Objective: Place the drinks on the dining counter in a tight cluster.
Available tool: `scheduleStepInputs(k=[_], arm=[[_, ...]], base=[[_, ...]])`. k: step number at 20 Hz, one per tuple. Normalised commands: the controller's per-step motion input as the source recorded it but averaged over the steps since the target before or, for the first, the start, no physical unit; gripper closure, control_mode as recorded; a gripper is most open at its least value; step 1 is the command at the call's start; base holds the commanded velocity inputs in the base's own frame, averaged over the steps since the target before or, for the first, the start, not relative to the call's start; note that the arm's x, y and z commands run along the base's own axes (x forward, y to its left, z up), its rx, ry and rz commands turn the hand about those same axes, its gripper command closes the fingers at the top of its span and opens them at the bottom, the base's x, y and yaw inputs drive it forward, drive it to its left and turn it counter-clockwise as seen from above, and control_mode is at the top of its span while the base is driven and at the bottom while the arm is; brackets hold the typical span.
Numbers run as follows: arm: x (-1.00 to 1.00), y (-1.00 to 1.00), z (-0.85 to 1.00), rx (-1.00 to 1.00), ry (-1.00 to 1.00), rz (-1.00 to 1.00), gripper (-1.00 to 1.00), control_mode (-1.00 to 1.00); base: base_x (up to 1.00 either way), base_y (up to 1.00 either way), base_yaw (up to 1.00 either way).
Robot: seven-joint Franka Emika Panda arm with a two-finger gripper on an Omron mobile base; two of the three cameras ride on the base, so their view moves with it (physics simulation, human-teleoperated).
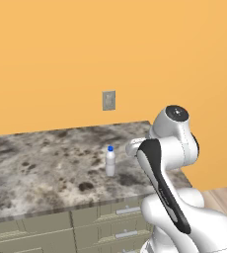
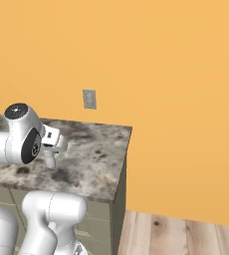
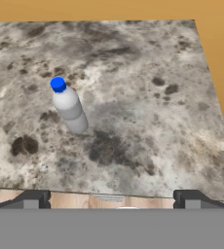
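Granite dining counter (image 1: pixel 41 163): one white bottle (image 1: pixel 110 161), upright.

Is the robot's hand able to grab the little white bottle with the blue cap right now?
Probably yes. The hand is open, and the white bottle stands upright by itself on the dining counter. Nothing sits between them, so the way looks free.
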Motion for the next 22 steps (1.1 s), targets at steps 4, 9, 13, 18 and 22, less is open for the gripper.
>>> scheduleStepInputs(k=[4, 9, 13, 18, 22], arm=[[0.0, 0.0, 0.0, 0.0, 0.0, 0.0, -1.0, 1.0], [0.0, 0.0, 0.0, 0.0, 0.0, 0.0, -1.0, 1.0], [0.0, 0.0, 0.0, 0.0, 0.0, 0.0, -1.0, 1.0], [0.0, -0.06, 0.0, 0.08, 0.0, 0.25, -1.0, -1.0], [0.0, -0.12, 0.02, 0.15, -0.01, 0.48, -1.0, -1.0]], base=[[0.24, -0.12, 0.05], [0.0, 0.0, 0.0], [-0.01, 0.0, 0.0], [0.0, 0.0, 0.0], [0.0, 0.0, 0.0]])
